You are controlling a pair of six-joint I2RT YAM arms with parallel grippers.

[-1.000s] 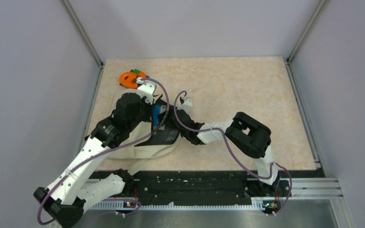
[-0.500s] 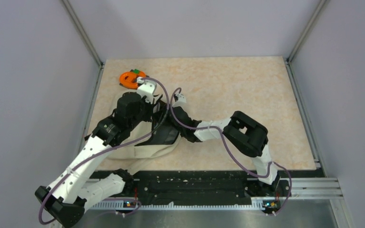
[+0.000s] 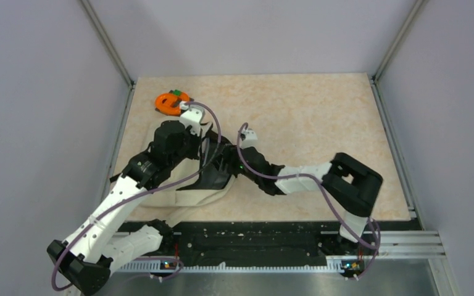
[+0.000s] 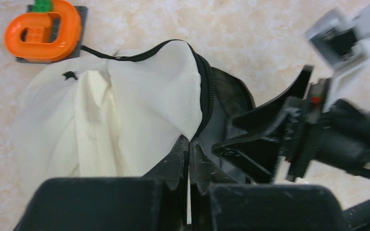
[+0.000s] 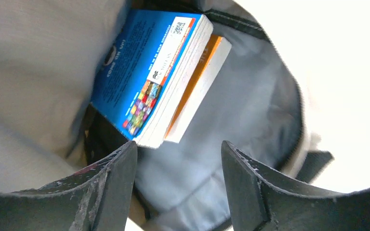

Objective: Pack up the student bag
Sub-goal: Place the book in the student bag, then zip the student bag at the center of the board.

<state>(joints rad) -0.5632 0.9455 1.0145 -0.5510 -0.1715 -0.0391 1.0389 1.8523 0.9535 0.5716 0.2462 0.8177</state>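
- Bag [image 3: 188, 196]: cream, lying on its side at the left near part of the table [image 3: 321, 117], mouth turned right and held agape, mostly under the two arms.
- Contents: blue book [image 5: 144, 72] with orange book [image 5: 200, 82] beneath it, both resting inside on the grey lining. A second ago the blue cover showed at the mouth from above; now it does not.
- Left pincer [image 4: 189, 144]: clenched on the bag's zipper edge, lifting the upper lip. Unchanged over the last second.
- Right pincer [image 5: 178, 147]: released and empty, at the mouth, fingers apart from both books. Its arm has drawn back towards the right and near side.
- Judgement: the blue book appears delivered, so that step of the packing is done. The right arm looks free to fetch another item or to help with closing.
- Orange ring [image 3: 171, 102]: on a grey base, just beyond the bag's far end, not in the bag. Whether it belongs to the packing, cannot tell.
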